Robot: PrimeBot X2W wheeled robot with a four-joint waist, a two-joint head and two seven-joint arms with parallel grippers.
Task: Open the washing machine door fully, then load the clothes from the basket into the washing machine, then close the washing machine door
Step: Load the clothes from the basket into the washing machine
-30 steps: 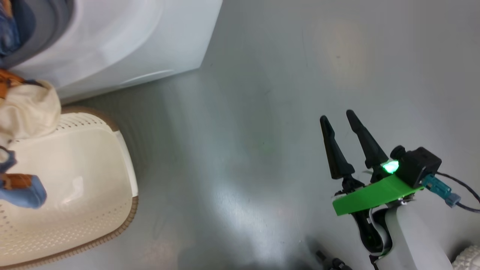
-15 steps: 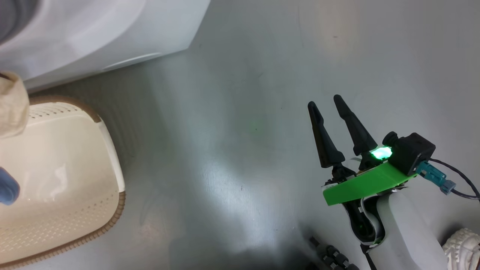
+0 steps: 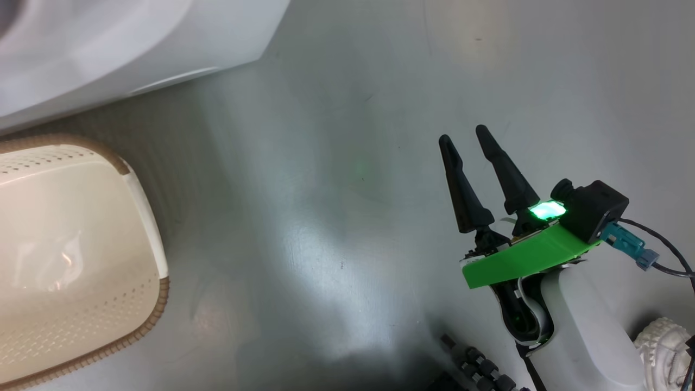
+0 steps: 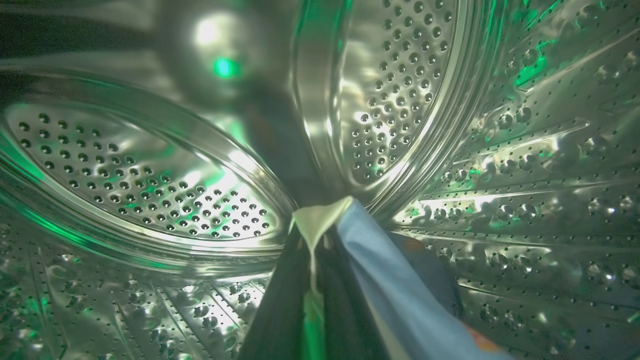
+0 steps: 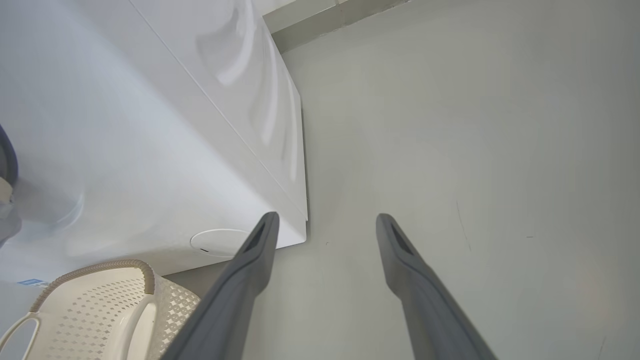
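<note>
Inside the washing machine (image 4: 150, 165), amid the perforated steel drum: left claw (image 4: 316, 235) pinched tight on the clothes (image 4: 395, 290) — cream and light blue folds, close to the drum's back wall. Outside, right claw (image 3: 462, 134) spread wide and empty over bare floor (image 3: 326, 228), well apart from the machine's front corner and the basket (image 3: 160, 293) rim; broad open floor between.

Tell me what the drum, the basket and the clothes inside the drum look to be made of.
Drum: polished steel by the look, mirror-bright with punched holes.
Basket: cream plastic, glossy, with moulded perforations; its brown rim looks woven, perhaps a moulded imitation.
Clothes: soft fabric, matt light blue and cream, draped in folds.
</note>
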